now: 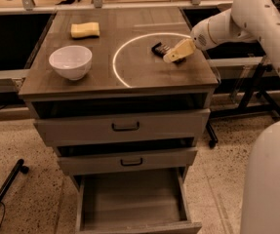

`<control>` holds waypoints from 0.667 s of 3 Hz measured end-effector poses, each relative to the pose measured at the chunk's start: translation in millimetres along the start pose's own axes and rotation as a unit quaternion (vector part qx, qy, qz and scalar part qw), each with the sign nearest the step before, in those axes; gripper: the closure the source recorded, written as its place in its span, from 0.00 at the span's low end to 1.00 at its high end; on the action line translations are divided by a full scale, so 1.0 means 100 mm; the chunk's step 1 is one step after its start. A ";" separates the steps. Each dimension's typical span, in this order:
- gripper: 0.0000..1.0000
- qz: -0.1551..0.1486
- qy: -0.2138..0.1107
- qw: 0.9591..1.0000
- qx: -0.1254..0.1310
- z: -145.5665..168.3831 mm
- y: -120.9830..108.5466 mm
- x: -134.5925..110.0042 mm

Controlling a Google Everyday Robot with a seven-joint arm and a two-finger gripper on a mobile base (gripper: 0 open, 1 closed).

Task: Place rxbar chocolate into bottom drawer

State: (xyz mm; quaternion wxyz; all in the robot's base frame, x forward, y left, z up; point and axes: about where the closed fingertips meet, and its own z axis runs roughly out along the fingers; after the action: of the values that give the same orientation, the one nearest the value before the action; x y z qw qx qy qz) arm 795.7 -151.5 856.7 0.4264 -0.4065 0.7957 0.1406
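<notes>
Rxbar chocolate (159, 48), a small flat dark-wrapped bar, lies on the grey-brown wooden cabinet top (144, 77) inside a pale ring (114, 62); its lettering is unreadable. The tan gripper (178, 51) sits at the bar's right end; how its jaws stand cannot be told. Below, the deep bottom drawer (130, 201) stands pulled out over the speckled floor (32, 145).

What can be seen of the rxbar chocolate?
The rxbar chocolate is a small, flat, dark bar with faint pale marks on its wrapper. It lies flat on the wooden cabinet top, inside the white ring, toward the right rear. The pincer is at its right end and hides part of it; contact cannot be judged.
</notes>
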 end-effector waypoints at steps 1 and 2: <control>0.00 0.014 0.001 1.000 0.014 0.11 -0.04 0.03; 0.00 0.026 0.016 0.999 0.026 0.26 -0.07 0.05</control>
State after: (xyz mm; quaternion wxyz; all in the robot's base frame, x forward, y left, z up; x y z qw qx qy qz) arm 814.5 -143.8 838.1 0.4202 -0.3768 0.8161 0.1241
